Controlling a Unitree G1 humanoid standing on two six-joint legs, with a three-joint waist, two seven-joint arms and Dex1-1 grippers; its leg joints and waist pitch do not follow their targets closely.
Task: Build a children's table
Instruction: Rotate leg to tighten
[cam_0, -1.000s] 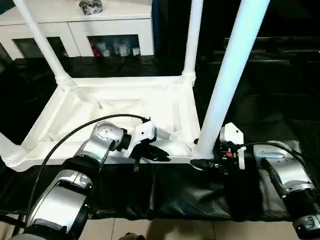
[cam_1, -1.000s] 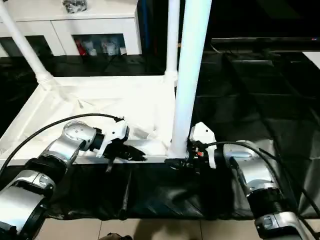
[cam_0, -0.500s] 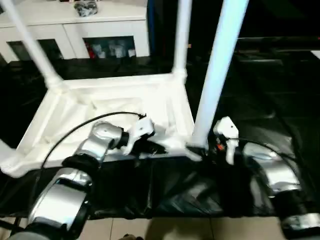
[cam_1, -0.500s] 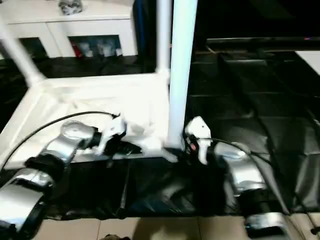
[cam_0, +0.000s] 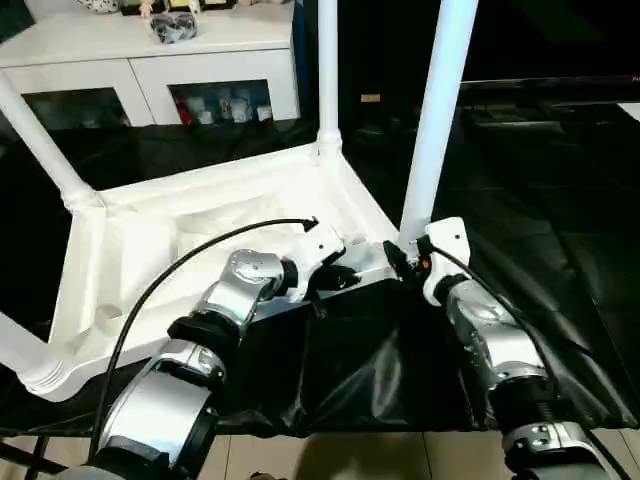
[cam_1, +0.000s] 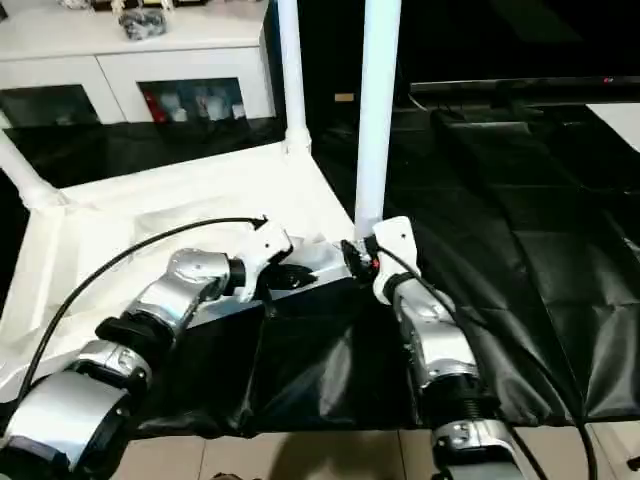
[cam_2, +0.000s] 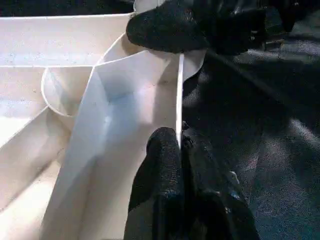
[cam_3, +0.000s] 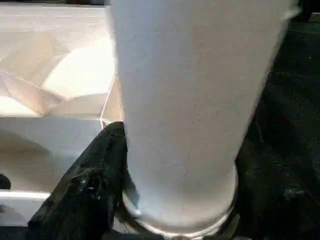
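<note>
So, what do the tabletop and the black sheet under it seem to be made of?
The tabletop looks like moulded white plastic: smooth, slightly glossy, with thin ribs and round sockets. The black sheet appears to be a thin plastic film or coated fabric: it wrinkles and shines along its folds.

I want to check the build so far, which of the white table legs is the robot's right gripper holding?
The near-right leg, the upright one at the tabletop corner closest to the robot. The right gripper clamps its base. The other legs stand at the far and left corners, untouched.

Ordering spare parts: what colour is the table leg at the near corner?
White leg; left eye view.
</note>
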